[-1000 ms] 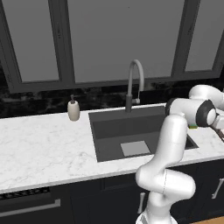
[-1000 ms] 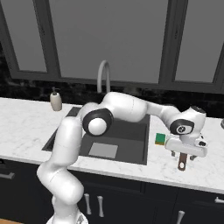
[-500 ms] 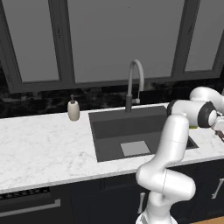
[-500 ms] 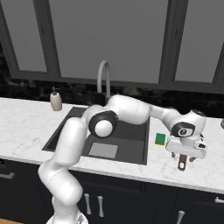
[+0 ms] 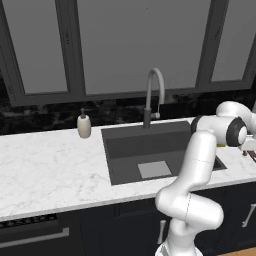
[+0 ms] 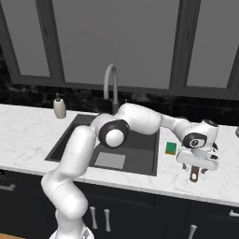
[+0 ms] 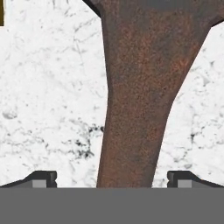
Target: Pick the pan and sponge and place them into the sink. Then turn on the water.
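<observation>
Gripper (image 7: 112,179) low over pan handle (image 7: 140,96)
Spread wide, a fingertip either side of the handle, not touching. Pan (image 6: 194,175) on counter (image 6: 32,135) right of sink (image 6: 140,142), just beside sponge (image 6: 171,148).

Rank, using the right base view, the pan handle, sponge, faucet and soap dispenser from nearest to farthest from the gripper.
1. Pan handle: directly under the gripper.
2. Sponge: on the counter beside the sink's right edge.
3. Faucet: behind the sink.
4. Soap dispenser: far left, past the sink.
</observation>
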